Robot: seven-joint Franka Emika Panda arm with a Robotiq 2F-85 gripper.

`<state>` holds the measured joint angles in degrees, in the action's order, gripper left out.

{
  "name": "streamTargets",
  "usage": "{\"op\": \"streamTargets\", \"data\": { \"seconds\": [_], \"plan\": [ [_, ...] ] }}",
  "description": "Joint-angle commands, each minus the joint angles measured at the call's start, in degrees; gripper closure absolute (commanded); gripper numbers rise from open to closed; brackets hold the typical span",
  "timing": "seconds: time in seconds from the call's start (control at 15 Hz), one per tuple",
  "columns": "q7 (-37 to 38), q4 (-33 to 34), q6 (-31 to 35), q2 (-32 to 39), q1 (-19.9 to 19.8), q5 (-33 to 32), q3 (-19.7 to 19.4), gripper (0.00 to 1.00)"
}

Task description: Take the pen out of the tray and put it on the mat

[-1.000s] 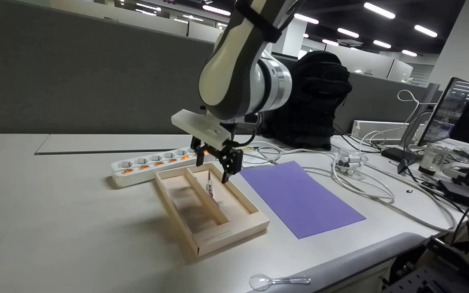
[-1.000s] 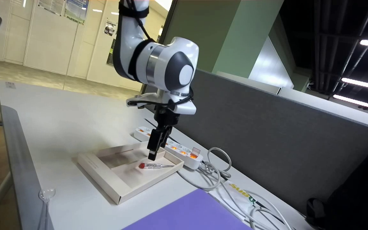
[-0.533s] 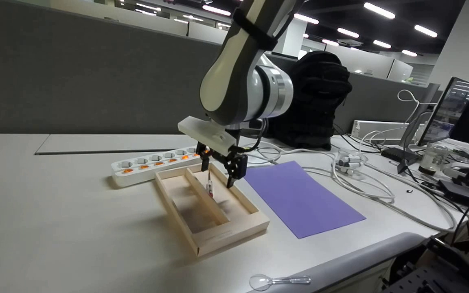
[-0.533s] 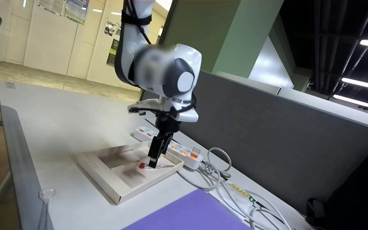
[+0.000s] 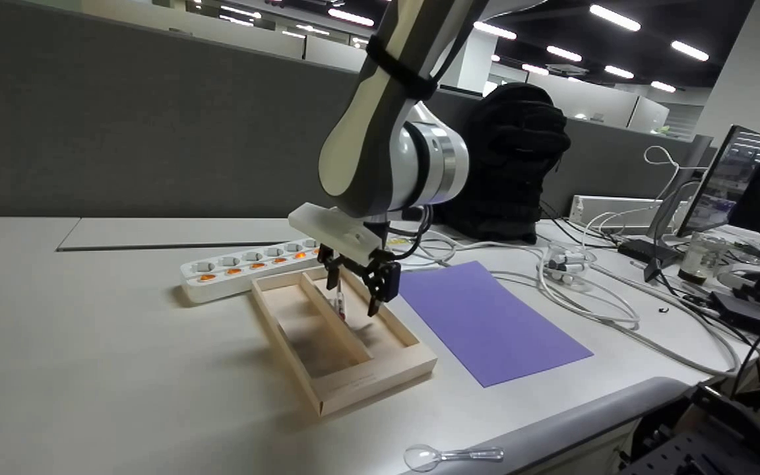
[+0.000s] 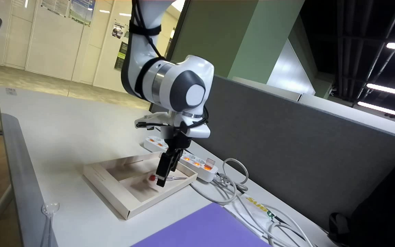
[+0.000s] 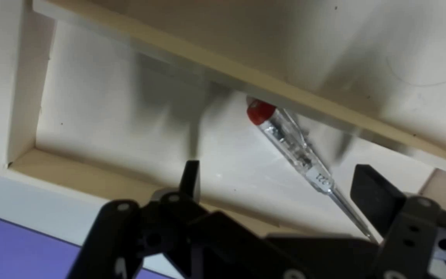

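The pen (image 7: 296, 151) is a thin clear stick with a red end and a metal tip. It lies in one compartment of the pale tray (image 5: 380, 376), its red end against the divider. It also shows, partly covered by the gripper, in both exterior views (image 5: 340, 307) (image 6: 177, 178). My gripper (image 7: 279, 172) is open, with the pen's tip half between its apart fingers and touching neither clearly. In both exterior views the gripper (image 5: 353, 300) (image 6: 166, 175) hangs low over that compartment. The purple mat (image 5: 492, 323) lies flat beside the tray, with nothing on it.
A white power strip (image 5: 241, 270) stands behind the tray. Loose cables (image 5: 584, 307) run behind and beside the mat. A clear spoon (image 5: 452, 455) lies near the table's front edge. A black backpack (image 5: 512, 165) and a grey partition (image 5: 156, 132) stand at the back.
My gripper has moved down toward the tray and the pen, and somewhat toward the tray's front end. It has stayed open. The pen, tray and mat have not moved.
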<state>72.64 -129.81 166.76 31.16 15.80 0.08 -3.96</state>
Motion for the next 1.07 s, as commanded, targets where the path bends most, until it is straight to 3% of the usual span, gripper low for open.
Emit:
{"op": "streamTargets", "data": {
  "seconds": [0.0, 0.27, 0.33, 0.6, 0.8, 1.0],
  "plan": [
    [-0.7, 1.6, 0.2, 1.4, 2.0, 1.5, -1.7, 0.03],
    [-0.4, 2.3, 0.3, 2.4, 3.7, 1.1, -3.1, 0.12],
    [-0.1, 2.6, 0.2, 2.7, 4.3, 1.0, -3.7, 0.3],
    [-0.1, 3.1, 0.5, 3.6, 5.5, 1.0, -4.7, 0.59],
    [-0.2, 3.0, 0.6, 3.3, 6.1, 0.9, -5.4, 0.78],
    [-0.9, 2.9, 1.1, 2.8, 6.3, 0.8, -5.3, 0.9]
  ]
}}
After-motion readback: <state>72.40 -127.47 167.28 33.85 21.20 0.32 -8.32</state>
